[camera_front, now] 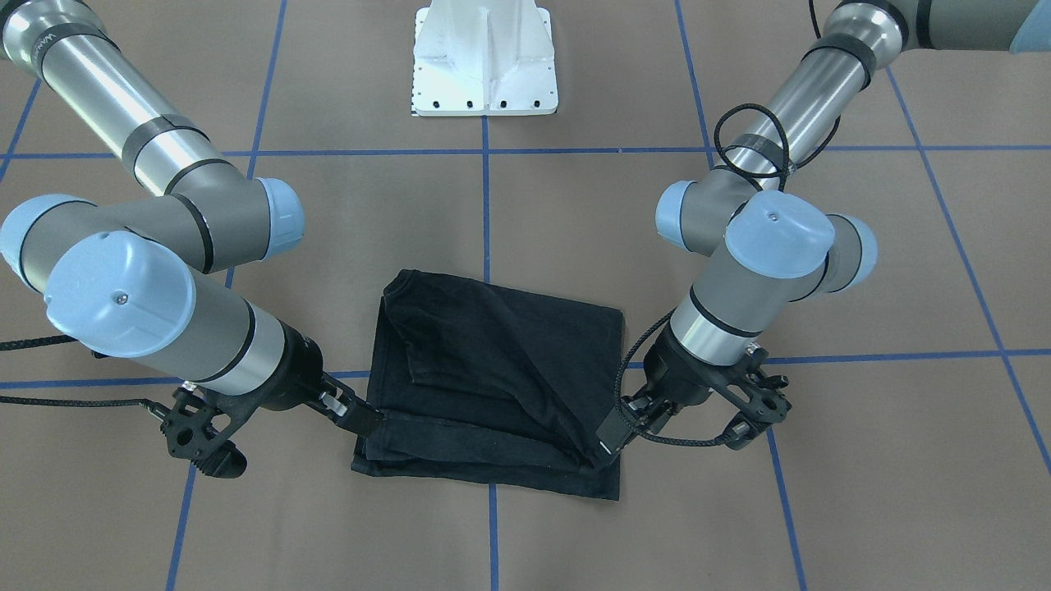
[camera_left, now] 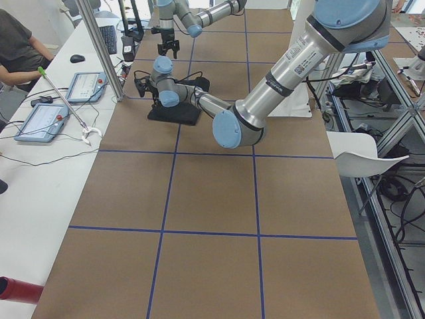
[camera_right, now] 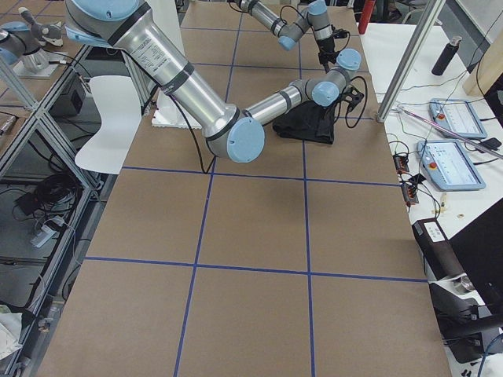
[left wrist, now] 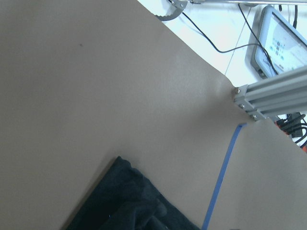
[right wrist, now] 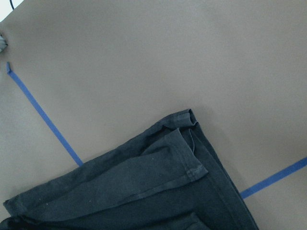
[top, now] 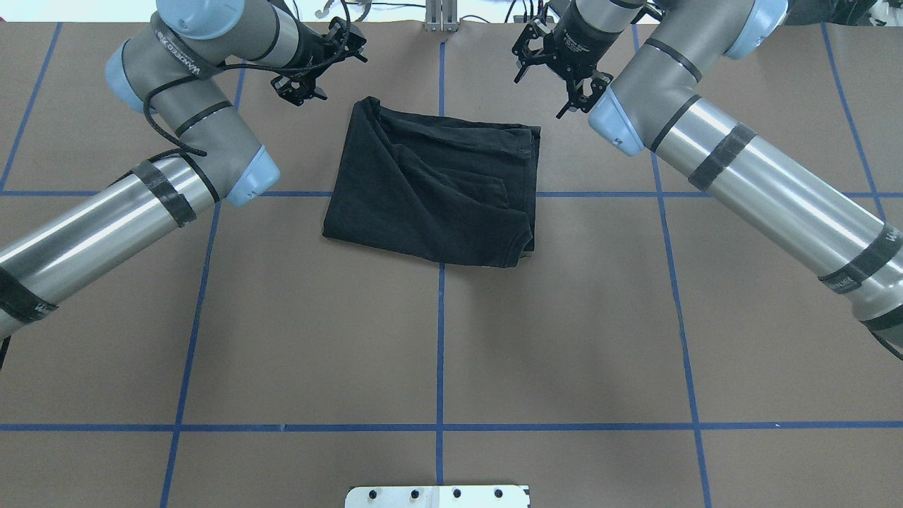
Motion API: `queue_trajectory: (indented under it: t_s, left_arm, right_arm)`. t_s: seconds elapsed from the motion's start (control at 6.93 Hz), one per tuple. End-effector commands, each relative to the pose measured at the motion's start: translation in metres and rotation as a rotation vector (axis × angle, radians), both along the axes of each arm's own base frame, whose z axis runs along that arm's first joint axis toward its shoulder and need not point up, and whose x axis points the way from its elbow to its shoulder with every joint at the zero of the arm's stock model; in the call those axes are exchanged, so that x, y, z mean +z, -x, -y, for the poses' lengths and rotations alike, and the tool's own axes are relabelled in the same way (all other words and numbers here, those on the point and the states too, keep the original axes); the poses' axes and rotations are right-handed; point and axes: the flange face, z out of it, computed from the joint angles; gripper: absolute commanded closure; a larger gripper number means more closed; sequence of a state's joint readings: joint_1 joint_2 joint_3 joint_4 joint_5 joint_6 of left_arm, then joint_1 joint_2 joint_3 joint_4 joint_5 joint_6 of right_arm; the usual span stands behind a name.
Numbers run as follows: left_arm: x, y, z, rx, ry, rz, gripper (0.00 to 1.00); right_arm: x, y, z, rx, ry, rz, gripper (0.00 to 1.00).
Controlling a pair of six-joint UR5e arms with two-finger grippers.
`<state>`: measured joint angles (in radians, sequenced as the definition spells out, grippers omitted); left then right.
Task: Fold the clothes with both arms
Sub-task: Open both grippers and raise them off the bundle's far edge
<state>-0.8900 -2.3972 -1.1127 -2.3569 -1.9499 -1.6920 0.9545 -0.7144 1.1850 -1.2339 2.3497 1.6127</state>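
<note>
— Where was the black T-shirt (camera_front: 501,369)?
— Folded on the bench (camera_front: 575,213), between the left fingers (camera_front: 613,428) and right fingers (camera_front: 355,415), corners beside them.
— Wide or narrow?
— Wide for both.

Table (top: 437,339): bare and open from shirt (top: 437,183) to base (top: 437,496).
Shirt flanks: left arm (top: 204,141) and right arm (top: 677,120) stand near, one on each side.
Far edge: narrow strip of table; post (top: 441,14) behind it.

A rumpled corner of the black T-shirt (left wrist: 129,206) lies on the brown worktop (left wrist: 96,86), near a blue tape line (left wrist: 223,177).
</note>
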Motion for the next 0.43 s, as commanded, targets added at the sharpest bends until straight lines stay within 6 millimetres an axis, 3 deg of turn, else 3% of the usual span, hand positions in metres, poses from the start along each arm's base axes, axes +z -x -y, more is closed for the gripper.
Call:
queue_trajectory:
  t_s: [0.0,0.29]
  left_arm:
    - [-0.001,0.01,0.006,-0.008,-0.002,-0.001,0.0]
    - [0.007,0.011,0.005,0.004,-0.022,0.019,0.0]
  right_arm:
    - [-0.02,0.053,-0.04,-0.092,-0.088,0.011,0.01]
    - [-0.036,0.108,-0.071,-0.141,-0.348,-0.077,0.01]
